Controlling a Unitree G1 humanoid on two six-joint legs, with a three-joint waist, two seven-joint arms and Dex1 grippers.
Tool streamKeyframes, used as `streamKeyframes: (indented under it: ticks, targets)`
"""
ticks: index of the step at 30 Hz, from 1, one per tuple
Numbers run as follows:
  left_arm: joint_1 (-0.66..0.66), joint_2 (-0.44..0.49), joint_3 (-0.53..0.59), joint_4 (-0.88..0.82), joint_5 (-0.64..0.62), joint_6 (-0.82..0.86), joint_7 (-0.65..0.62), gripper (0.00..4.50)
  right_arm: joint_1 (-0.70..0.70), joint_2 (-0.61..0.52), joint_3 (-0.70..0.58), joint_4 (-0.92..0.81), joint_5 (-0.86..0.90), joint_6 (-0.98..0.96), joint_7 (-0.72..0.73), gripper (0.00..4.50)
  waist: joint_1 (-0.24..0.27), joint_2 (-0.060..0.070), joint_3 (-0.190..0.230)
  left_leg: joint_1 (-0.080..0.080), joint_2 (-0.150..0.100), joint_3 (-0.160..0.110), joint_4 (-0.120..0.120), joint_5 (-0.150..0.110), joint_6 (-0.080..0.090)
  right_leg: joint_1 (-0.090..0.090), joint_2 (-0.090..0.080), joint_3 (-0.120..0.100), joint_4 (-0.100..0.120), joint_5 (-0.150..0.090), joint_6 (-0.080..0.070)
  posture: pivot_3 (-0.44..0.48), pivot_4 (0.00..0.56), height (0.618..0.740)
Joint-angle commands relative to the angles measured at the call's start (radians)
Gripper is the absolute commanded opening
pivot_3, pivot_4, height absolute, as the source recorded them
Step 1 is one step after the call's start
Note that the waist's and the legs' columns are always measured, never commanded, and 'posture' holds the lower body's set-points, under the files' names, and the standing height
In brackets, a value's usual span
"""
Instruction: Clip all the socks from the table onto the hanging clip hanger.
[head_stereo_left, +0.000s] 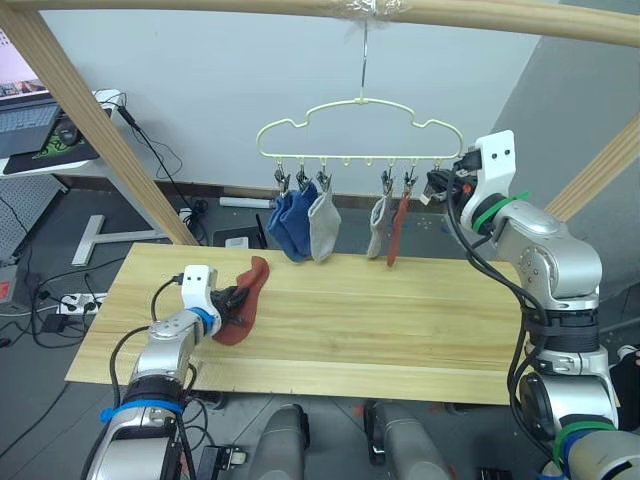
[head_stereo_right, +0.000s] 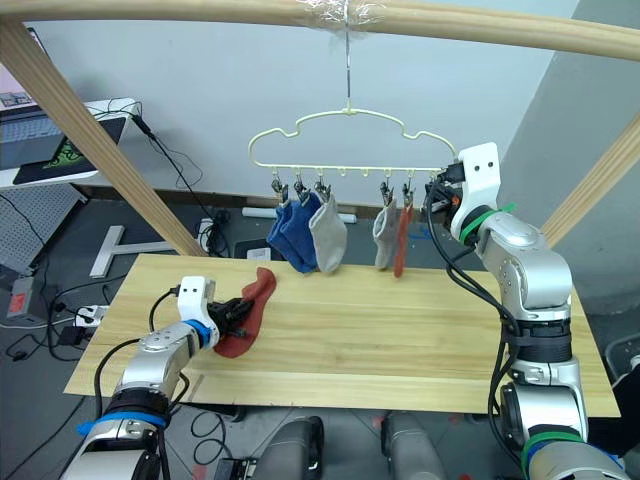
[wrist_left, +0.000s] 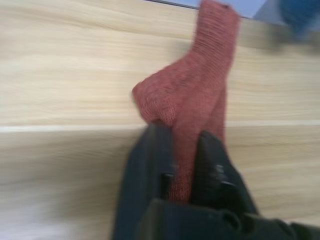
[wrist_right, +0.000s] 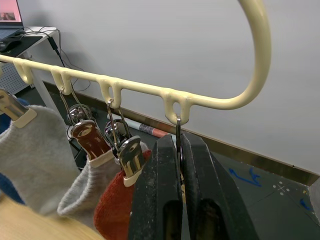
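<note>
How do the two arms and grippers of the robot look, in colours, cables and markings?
Both arms are silver-grey metal with white wrist blocks and loose black cables. The left gripper and right gripper have black fingers. The left arm carries blue bands, the right arm green bands.

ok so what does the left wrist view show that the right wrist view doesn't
Left wrist view: the left gripper shut on a rust-red sock, which lies over the table.

Right wrist view: the right gripper shut on the end clip of the hanger, with a hung grey sock and a hung red sock clipped beside it.

Both: black jaws closed on something, and a rust-red sock in frame, though a different sock in each.
</note>
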Motion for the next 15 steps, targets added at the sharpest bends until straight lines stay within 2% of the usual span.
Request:
streamKeyframes:
  ticks: [1,7,11,15]
  targets:
    - [0.037,-0.029,-0.013,-0.100,-0.036,0.049,-0.041,0.07,-0.037,-0.022,-0.028,-0.005,0.022,0.001,0.013,0.00,-0.001,0.000,0.000,0.000,0.000,0.000,0.000,0.000,0.000,0.000,0.000,0.000,0.000,0.000,0.000,-0.055,0.264,0.740]
    - [0.075,-0.094,-0.017,-0.272,-0.091,0.121,-0.052,0.07,-0.074,-0.031,-0.047,0.042,0.052,0.032,0.037,0.00,-0.001,0.000,0.000,0.000,0.000,0.000,0.000,0.000,0.000,0.000,0.000,0.000,0.000,0.000,0.000,-0.062,0.261,0.740]
    - [0.145,-0.138,-0.121,-0.566,-0.236,0.345,-0.172,0.07,-0.165,0.020,-0.209,0.133,0.228,0.252,0.006,0.00,-0.008,0.000,0.000,0.000,0.001,0.000,0.000,0.000,0.000,0.000,0.001,0.001,0.000,0.000,0.000,-0.073,0.257,0.740]
    - [0.127,-0.186,-0.133,-0.700,-0.335,0.479,-0.150,0.07,-0.232,0.026,-0.320,0.195,0.330,0.386,-0.024,0.00,-0.010,0.000,0.000,0.000,0.000,0.000,0.000,0.000,0.000,0.000,0.000,0.002,0.000,0.000,0.000,-0.082,0.255,0.740]
